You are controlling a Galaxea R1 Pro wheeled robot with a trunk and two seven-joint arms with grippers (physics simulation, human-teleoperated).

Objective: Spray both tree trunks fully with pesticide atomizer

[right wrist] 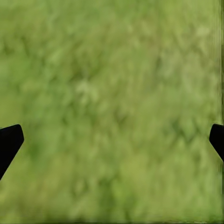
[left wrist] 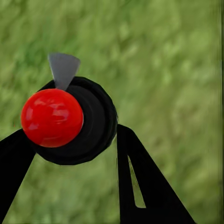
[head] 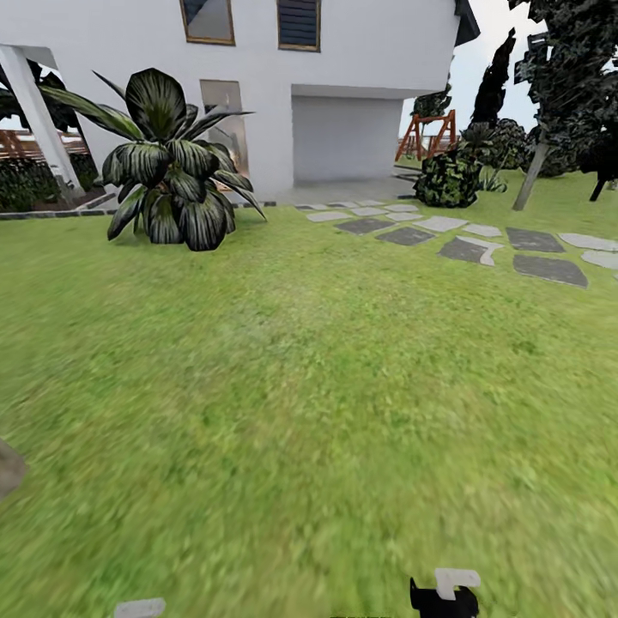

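Between left gripper (left wrist: 70, 144) fingers, gripping pesticide atomizer (left wrist: 70, 121) already; right gripper (right wrist: 112, 140) spread, empty; spraying both trunks remaining.

We saw the bottle's (left wrist: 77, 121) red top gleaming like glossy plastic, its dark body matt. The left gripper's fingers (left wrist: 144, 186) looked flat matt black. The lawn (head: 300, 386) was soft and rough, the stepping stones (head: 549, 269) dull grey, the house wall (head: 369, 43) smooth white.
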